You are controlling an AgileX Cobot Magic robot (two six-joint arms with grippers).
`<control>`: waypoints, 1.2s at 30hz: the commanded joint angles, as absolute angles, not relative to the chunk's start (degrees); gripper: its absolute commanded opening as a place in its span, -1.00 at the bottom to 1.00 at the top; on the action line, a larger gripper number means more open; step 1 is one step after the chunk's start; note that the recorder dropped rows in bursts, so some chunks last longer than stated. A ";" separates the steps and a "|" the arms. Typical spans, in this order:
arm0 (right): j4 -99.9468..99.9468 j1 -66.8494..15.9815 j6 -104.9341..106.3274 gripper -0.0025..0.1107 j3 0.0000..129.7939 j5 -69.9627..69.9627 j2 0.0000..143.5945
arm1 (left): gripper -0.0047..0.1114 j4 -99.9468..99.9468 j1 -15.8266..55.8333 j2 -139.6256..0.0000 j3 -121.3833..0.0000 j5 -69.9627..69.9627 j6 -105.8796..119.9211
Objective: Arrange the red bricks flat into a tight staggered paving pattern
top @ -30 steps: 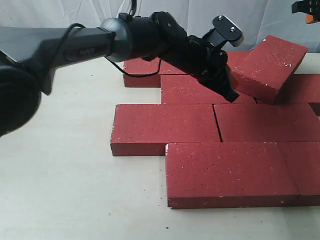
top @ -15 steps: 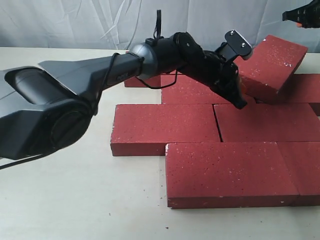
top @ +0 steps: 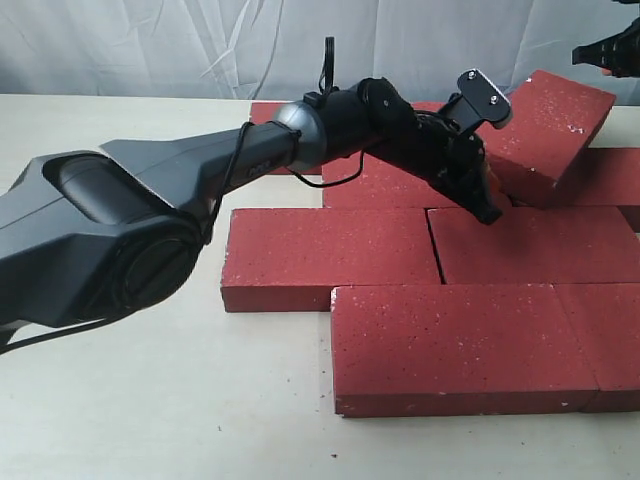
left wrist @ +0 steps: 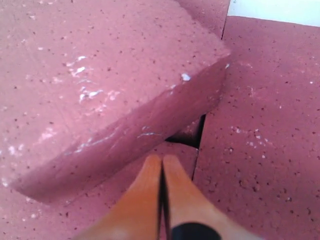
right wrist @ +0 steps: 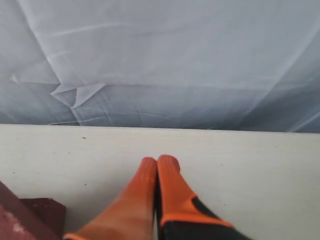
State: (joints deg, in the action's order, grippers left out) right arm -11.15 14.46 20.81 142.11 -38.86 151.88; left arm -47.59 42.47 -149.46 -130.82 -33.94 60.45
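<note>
Most dark-red grainy flat bricks [top: 440, 340] lie in rows w/ offset joints on the pale table [top: 120, 420]. One dark-red brick [top: 548, 125] at the back right leans tilted on the others. Left gripper [top: 488, 208], jaws closed on nothing, sits just beside its low edge. Right gripper [right wrist: 159, 164], jaws closed & empty too, is over the table.

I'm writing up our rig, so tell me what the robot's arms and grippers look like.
The left arm is dark grey with angular then rounded shells, a silver joint band and a black cable looping along it. A black camera block with a grey face sits at the wrist. The left gripper and right gripper both have tapered orange fingers with black bases.
</note>
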 commanded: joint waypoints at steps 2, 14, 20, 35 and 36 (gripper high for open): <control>-11.05 14.78 21.10 -0.97 142.57 -40.04 153.51 | -0.92 -47.83 43.32 -149.53 -131.10 -33.45 60.16; -11.05 14.78 25.05 -0.97 142.57 -45.46 152.91 | -0.92 -47.58 43.57 -149.53 -131.10 -29.04 60.16; -12.26 14.78 25.32 -0.97 142.57 -48.93 150.91 | -0.92 -47.58 43.57 -149.53 -131.10 -24.51 60.52; -24.83 14.67 33.62 -0.97 142.57 -67.60 144.35 | -0.92 -33.77 42.46 -144.00 -131.21 -29.78 49.62; -25.34 14.67 33.62 -0.97 142.57 -68.43 144.22 | -0.92 -32.15 42.39 -143.44 -131.21 -30.80 49.50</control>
State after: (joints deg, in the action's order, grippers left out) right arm -21.41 15.25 33.18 142.69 -60.12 145.01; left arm -35.37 42.95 -146.08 -130.72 -33.28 52.95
